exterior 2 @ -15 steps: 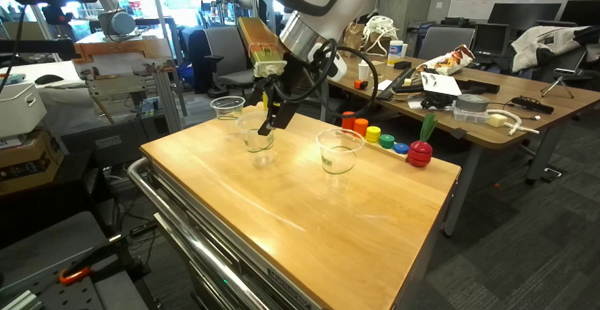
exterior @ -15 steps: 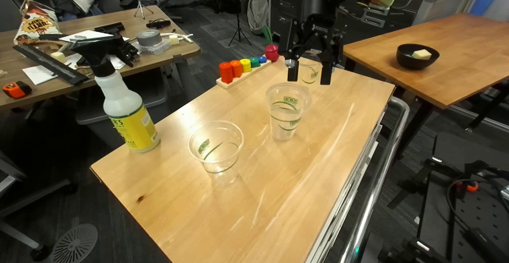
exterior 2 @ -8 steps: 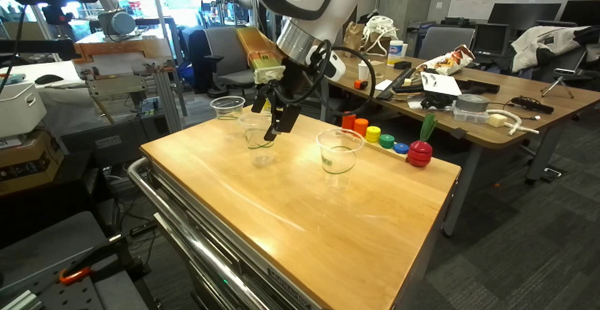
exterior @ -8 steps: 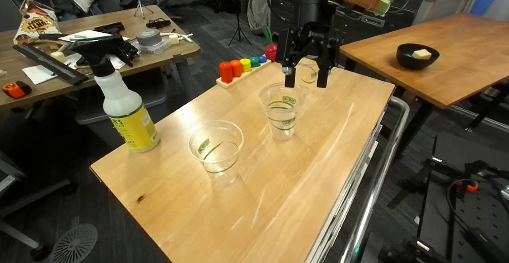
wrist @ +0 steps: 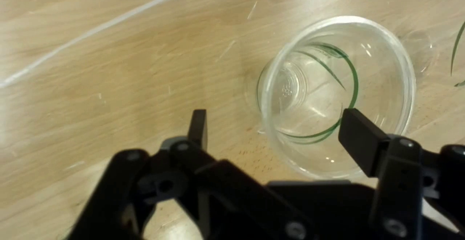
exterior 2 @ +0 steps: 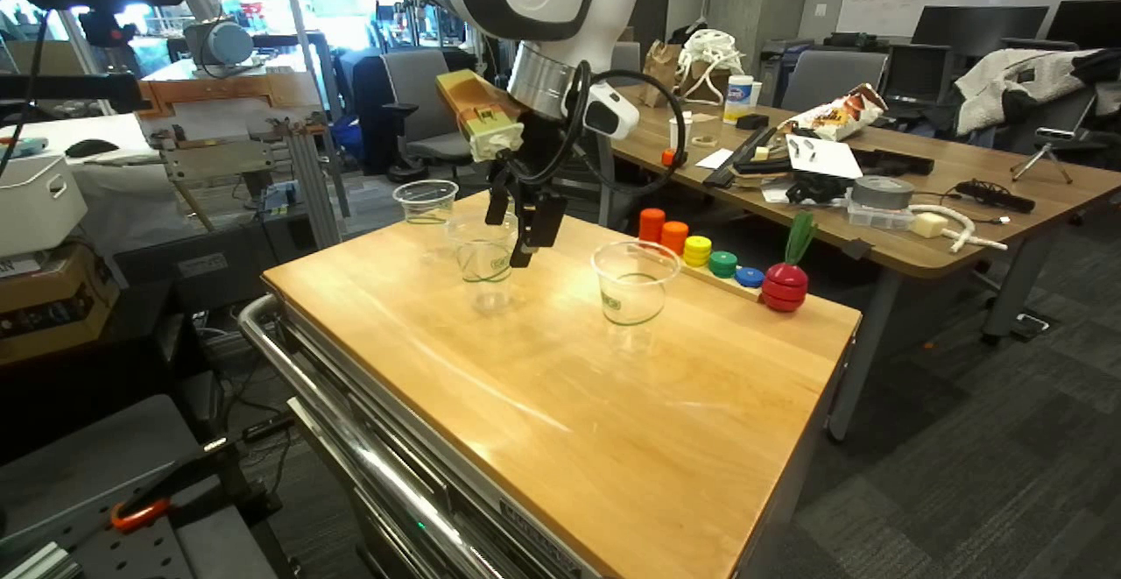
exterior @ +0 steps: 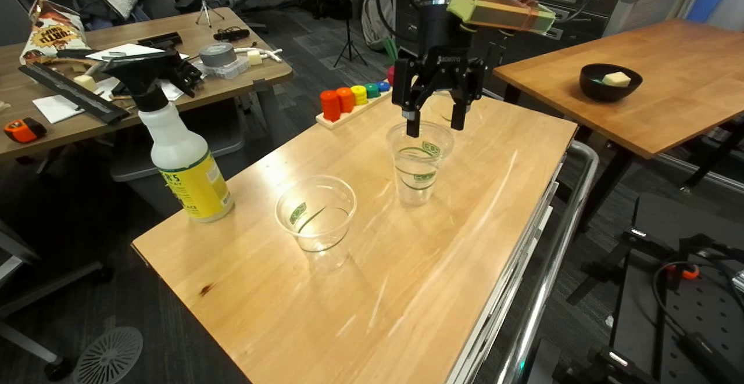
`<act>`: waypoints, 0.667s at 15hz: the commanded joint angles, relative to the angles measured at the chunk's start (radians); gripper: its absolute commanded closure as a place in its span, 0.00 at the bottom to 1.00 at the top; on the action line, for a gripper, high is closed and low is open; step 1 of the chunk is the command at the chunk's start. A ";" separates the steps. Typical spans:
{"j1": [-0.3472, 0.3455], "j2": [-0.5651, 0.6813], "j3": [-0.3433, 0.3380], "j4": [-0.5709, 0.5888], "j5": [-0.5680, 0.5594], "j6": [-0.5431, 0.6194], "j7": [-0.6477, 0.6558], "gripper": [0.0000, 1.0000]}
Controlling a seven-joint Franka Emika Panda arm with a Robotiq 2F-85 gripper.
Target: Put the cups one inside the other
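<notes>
Clear plastic cups with green marks stand upright on the light wood table top (exterior: 372,314). One cup (exterior: 317,221) stands apart at the near left in an exterior view. The middle cup (exterior: 415,166), also in the wrist view (wrist: 308,123), shows several green bands; I cannot tell if it is one cup or several nested. Another cup (exterior 2: 635,285) shows on the right in an exterior view. My gripper (exterior: 435,125) is open and empty, close by the middle cup's rim. In the wrist view the gripper (wrist: 276,131) has its right finger (wrist: 363,142) overlapping that rim.
A spray bottle (exterior: 195,180) with a yellow label stands at the table's edge. A colourful stacking toy (exterior 2: 696,250) and a red toy vegetable (exterior 2: 785,286) sit along another edge. A metal rail (exterior: 558,268) runs beside the table. A black bowl (exterior: 593,88) is on another table.
The open gripper has moved slightly and come lower beside the middle cup, while the arm has swung. The middle cup's rim has rocked to one side and back. The other cups have not moved.
</notes>
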 commanded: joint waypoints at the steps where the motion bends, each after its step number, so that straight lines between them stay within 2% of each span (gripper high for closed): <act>1: 0.010 -0.032 0.003 -0.027 -0.036 0.054 0.051 0.39; 2: 0.011 -0.034 0.003 -0.029 -0.043 0.062 0.057 0.49; 7: 0.007 -0.033 0.005 -0.028 -0.055 0.054 0.056 0.87; 9: 0.005 -0.030 0.006 -0.029 -0.050 0.051 0.048 0.94; 10: 0.005 -0.027 0.006 -0.028 -0.050 0.051 0.051 0.94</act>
